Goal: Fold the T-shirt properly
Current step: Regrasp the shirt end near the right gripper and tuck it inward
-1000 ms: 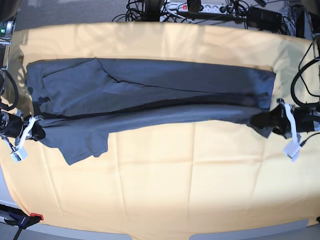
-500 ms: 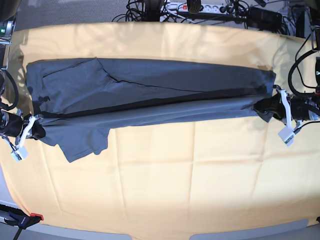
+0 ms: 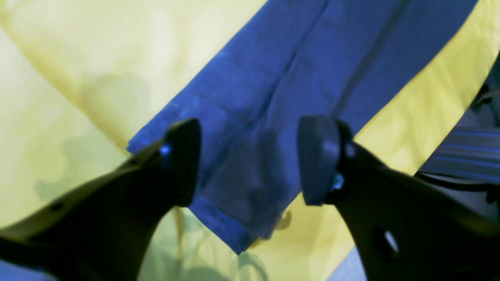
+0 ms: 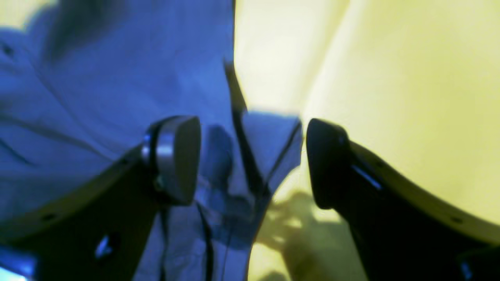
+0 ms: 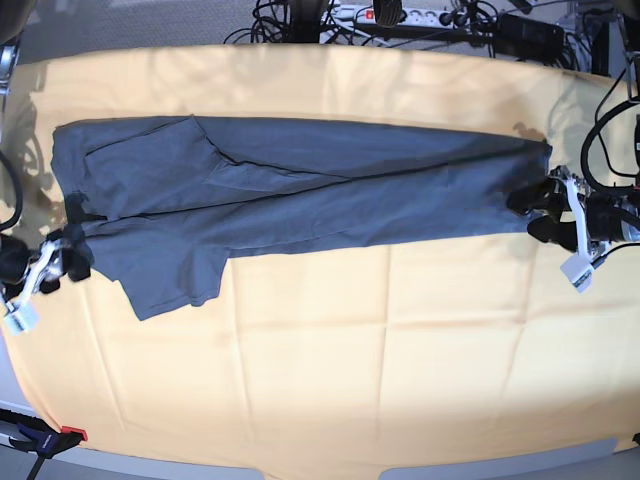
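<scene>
On a yellow cloth (image 5: pixel 320 380): dark grey T-shirt (image 5: pixel 300 190) lying as 1 long band, an arm at each short end.

Long axis runs side to side in base view; a sleeve juts toward the camera nr the right arm. Left gripper (image 5: pixel 538 212) at the hem end, right gripper (image 5: pixel 66 260) at the collar end, equally close. Both grippers' jaws are spread wide, holding nothing; cloth lies under each gap, contact unclear.
</scene>
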Robot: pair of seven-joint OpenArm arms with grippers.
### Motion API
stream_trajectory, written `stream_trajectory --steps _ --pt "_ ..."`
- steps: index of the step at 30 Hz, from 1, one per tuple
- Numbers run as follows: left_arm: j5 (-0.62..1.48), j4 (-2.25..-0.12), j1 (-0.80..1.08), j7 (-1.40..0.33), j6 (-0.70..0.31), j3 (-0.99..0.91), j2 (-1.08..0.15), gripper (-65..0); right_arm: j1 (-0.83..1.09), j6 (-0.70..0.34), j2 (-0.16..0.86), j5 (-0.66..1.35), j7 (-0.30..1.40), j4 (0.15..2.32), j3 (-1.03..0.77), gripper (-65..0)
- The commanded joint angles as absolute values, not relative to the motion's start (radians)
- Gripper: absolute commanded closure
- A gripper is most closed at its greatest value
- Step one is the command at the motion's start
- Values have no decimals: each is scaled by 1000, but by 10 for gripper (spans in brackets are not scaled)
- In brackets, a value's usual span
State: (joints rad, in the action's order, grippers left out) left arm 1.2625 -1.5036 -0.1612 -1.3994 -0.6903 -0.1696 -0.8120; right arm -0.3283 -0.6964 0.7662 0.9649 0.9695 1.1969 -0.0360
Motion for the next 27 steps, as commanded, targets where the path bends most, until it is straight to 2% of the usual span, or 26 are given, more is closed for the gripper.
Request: stream_trajectory --steps 1,6,12,17,20,27 --pt "1282 -1516 -180 -1396 -698 -179 -837 -409 -373 -698 800 1016 946 1213 -47 -444" --pt "1283 -1516 -180 -1396 -698 -179 -836 -409 -416 -698 746 1089 941 1213 -46 -446" --pt "1283 -1516 -180 -1396 -695 -179 -836 -409 -415 -641 570 792 849 1146 -46 -446" --pt "1280 -1516 -180 -1396 -694 -179 -837 -409 -415 -533 545 675 660 1039 -47 -446" --pt "1277 -1516 -179 -1396 -694 -179 -837 -409 -415 -489 539 624 628 996 -47 -446" --pt "1276 -1516 -178 -1396 -694 -179 -836 -409 -415 -521 484 636 632 931 -46 -446"
